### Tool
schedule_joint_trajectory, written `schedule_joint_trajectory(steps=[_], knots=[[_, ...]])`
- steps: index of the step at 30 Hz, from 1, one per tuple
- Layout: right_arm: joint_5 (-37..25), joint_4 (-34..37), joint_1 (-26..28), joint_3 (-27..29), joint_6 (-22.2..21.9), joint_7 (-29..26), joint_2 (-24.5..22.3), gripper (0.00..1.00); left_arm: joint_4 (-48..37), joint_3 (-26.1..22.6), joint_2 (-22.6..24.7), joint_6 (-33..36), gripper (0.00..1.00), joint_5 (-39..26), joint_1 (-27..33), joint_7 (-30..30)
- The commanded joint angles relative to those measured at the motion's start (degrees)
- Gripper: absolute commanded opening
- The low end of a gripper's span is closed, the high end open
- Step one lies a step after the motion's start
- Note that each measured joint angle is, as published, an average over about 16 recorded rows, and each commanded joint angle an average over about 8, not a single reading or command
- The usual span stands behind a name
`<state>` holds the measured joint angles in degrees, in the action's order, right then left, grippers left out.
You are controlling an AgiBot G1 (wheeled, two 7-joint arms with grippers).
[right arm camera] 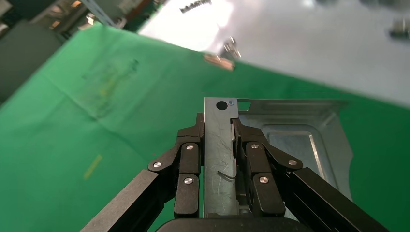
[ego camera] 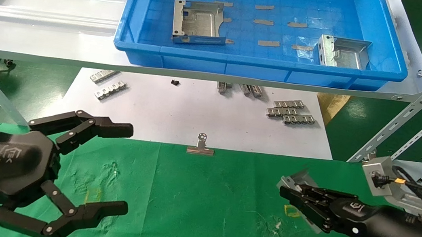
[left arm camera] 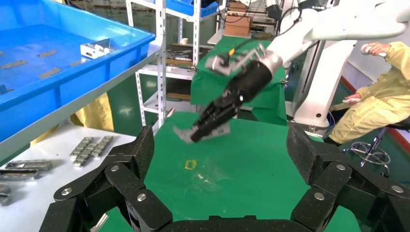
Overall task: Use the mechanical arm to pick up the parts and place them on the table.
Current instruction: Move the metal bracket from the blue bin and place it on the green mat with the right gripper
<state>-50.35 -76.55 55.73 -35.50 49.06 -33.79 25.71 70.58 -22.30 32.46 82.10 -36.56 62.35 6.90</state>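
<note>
Fingers (right arm camera: pixel 191 162) of right gripper (ego camera: pixel 286 193) clamp part (right arm camera: pixel 290 140) above table (ego camera: pixel 192 197).

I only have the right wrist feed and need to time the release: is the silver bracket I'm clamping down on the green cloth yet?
Observer: It seems not. In the left wrist view the right end effector holds the silver sheet-metal bracket tilted and apparently raised above the green cloth table.
Operator: Is the other arm nearby?
Observer: No. The left end effector hangs open over the robot's left side of the cloth, well apart.
Operator: How many parts are left to fetch?
Observer: Two silver brackets lie in the blue plastic bin on the shelf: one towards its left, one in its near right corner.
</note>
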Motion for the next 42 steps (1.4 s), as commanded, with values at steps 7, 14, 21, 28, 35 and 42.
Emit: schedule_joint_trajectory(steps=[7,14,21,28,35,42], knots=[[-1.5,-0.6,-7.0,-1.9,-7.8,0.8,1.6,0.0,0.0,0.0,0.0,0.0,1.0,0.0,0.0,0.0],[-1.9,-0.9,-9.6,-1.4,-13.8,2.5,3.5,0.0,0.0,0.0,0.0,0.0,1.0,0.0,0.0,0.0],[-2.2,-1.0,-11.0,-1.1,-17.7,3.2,4.3,0.0,0.0,0.0,0.0,0.0,1.0,0.0,0.0,0.0],[-2.4,-0.9,-12.2,-1.4,-21.7,2.1,5.7,0.0,0.0,0.0,0.0,0.0,1.0,0.0,0.0,0.0],[-2.3,-0.8,-13.9,-1.9,-26.3,1.0,8.1,0.66,0.0,0.0,0.0,0.0,1.0,0.0,0.0,0.0],[-1.9,-0.9,-15.6,-1.2,-30.8,1.3,10.7,1.0,0.0,0.0,0.0,0.0,1.0,0.0,0.0,0.0]])
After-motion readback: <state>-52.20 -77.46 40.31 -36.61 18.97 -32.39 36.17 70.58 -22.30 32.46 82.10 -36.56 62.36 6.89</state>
